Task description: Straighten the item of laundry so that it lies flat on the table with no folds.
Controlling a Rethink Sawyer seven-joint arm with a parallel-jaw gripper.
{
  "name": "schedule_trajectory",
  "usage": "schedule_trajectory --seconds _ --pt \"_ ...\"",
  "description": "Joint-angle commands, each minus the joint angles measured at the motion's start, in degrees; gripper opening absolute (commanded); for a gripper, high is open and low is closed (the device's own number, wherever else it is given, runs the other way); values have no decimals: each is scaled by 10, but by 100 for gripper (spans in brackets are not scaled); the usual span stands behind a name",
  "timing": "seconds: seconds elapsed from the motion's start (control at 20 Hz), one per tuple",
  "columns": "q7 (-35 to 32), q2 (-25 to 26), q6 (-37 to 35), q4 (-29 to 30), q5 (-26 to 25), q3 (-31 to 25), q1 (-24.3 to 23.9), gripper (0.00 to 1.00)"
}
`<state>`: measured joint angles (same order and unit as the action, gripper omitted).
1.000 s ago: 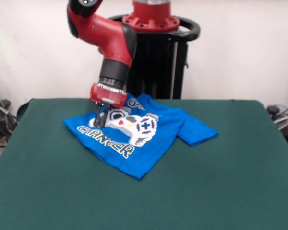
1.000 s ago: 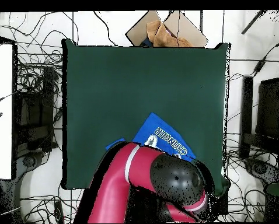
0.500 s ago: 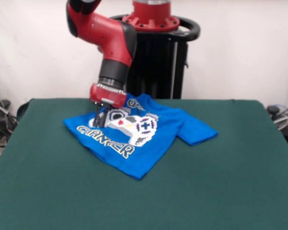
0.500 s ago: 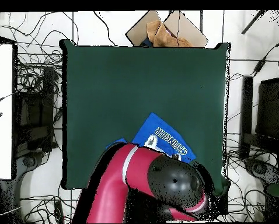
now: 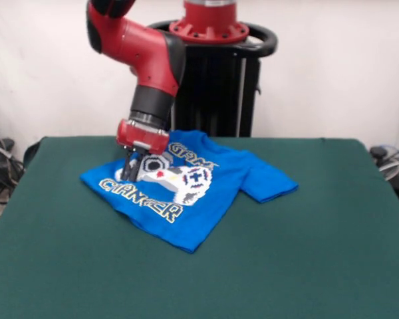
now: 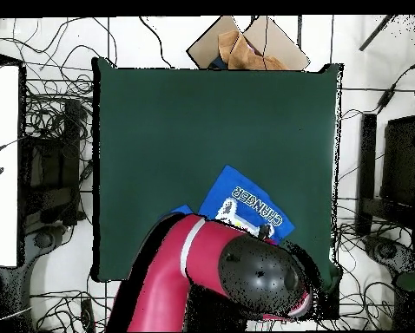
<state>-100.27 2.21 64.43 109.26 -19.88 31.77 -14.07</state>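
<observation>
Blue laundry, a small short-sleeved T-shirt (image 5: pixel 186 199), lies on the dark green surface (image 5: pixel 306 266) toward its far side in the front view, turned at an angle so that one hem corner points at the camera. Its chest shows a white-grey pixel game controller (image 5: pixel 176 179) with yellow-outlined lettering above and below it. One sleeve (image 5: pixel 269 183) spreads out flat to the picture's right; the opposite side of the shirt reaches under the arm, where its left corner ends in a point. The cloth looks mostly spread, with a slight rise around the print near the arm. The red and black arm (image 5: pixel 143 60) comes down from above, and its claw (image 5: pixel 130 167) stands on the shirt at the left end of the controller print, its dark tips touching the fabric. Whether those tips are apart or pinched on the cloth cannot be told from the front view. In the overhead view the arm's bulk covers much of the shirt (image 6: pixel 241 199), leaving only a blue wedge with part of the lettering visible near the surface's (image 6: pixel 211 121) robot-side edge, and only the claw's dark tips show there.
</observation>
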Motion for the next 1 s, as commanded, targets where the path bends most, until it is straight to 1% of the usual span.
schedule_trajectory --seconds 0.05,0.1,0.2,0.25,0.4,0.6,0.8,1.0 --pt "-37 -7 -312 -268 9 -98 -36 0" --pt "-49 -34 -374 -267 -35 -128 -51 0" --pt "-51 -66 -433 -269 -84 -160 -62 0" --pt "-50 -76 -452 -268 -96 -172 -66 0" --pt "-54 -87 -470 -262 -94 -181 -69 0" --pt "-65 -88 -467 -256 -84 -185 -69 0" --pt "-72 -84 -449 -241 -43 -160 -49 0" --pt "-67 -85 -475 -239 -43 -166 -47 0"
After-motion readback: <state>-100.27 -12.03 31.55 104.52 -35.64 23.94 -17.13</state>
